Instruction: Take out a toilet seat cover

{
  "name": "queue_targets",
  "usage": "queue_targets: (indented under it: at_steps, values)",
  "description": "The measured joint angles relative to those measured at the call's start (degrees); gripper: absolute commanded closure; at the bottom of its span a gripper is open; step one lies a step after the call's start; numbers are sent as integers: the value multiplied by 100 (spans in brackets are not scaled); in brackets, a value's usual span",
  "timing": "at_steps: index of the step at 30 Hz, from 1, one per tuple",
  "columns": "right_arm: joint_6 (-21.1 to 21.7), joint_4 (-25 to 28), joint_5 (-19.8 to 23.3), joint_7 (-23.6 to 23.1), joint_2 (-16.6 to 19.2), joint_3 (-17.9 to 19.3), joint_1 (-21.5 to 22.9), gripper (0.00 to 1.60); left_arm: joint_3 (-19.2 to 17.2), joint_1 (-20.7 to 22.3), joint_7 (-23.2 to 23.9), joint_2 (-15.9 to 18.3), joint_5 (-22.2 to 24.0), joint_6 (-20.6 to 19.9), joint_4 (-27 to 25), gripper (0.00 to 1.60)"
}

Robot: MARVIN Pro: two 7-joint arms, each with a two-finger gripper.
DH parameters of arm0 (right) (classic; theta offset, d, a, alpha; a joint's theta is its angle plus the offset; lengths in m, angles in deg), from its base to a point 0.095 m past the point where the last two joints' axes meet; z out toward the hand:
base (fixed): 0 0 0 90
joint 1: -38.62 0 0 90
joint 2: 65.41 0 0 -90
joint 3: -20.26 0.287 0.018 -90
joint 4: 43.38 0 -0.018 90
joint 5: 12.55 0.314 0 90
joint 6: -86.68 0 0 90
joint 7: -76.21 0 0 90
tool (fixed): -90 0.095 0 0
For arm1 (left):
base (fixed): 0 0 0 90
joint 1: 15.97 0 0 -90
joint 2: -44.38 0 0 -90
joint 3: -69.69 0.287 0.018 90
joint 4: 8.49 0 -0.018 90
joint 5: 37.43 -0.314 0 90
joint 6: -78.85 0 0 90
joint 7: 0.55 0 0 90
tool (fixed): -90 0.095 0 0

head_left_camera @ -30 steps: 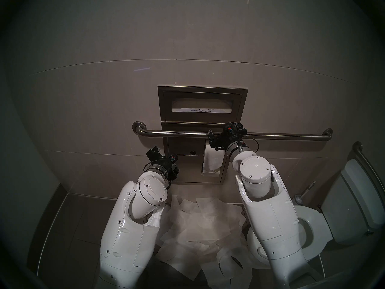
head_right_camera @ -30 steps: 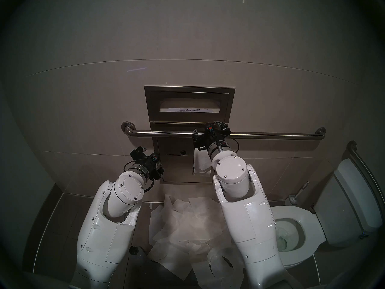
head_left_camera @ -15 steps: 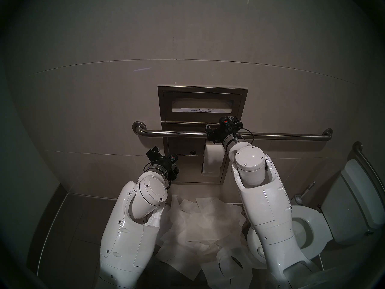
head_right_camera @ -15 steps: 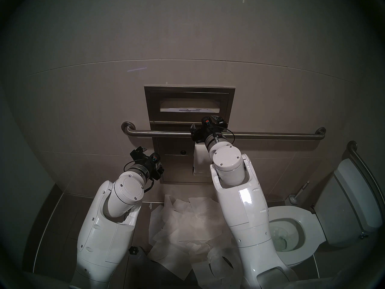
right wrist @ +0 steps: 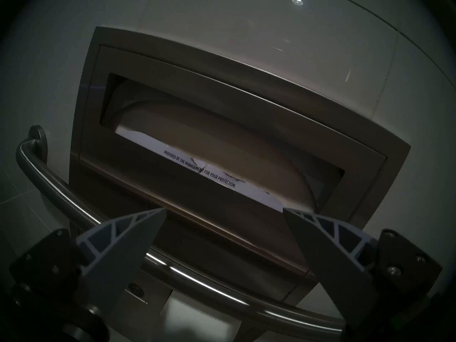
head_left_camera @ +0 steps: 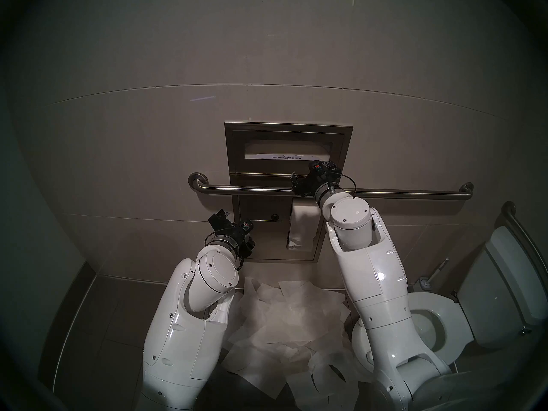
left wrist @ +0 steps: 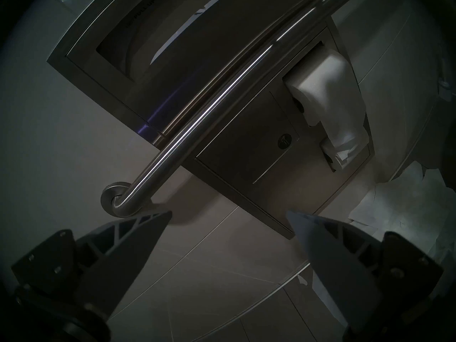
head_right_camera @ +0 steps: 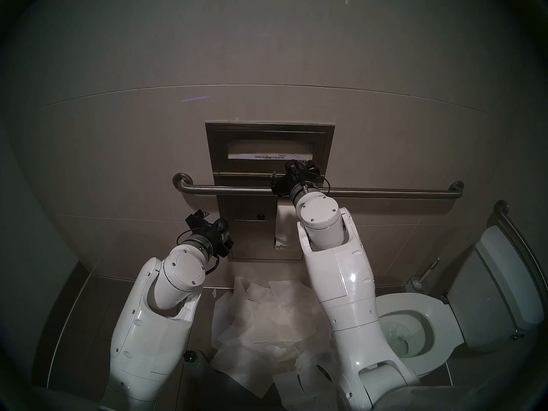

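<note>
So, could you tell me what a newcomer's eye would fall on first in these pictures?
Probably the loose white sheets heaped on the floor between the arms, left of the toilet. Next, the steel dispenser in the wall, a seat cover with dark print showing in its slot. The right tool stands open just below that slot, above the grab bar.

White seat cover (right wrist: 217, 176), blk print; steel-grey dispenser (right wrist: 246, 92).

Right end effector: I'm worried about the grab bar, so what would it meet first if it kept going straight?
Probably the dispenser's steel face just below the seat cover; the grab bar looks already underneath.
</note>
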Motion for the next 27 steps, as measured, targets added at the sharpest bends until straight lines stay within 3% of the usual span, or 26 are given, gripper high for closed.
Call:
queue_targets:
  at_steps: [27]
  values:
    - [-11,-1212,-64,-391,-138,252,1037,0,0,-7,1,2,-14,0,229,0]
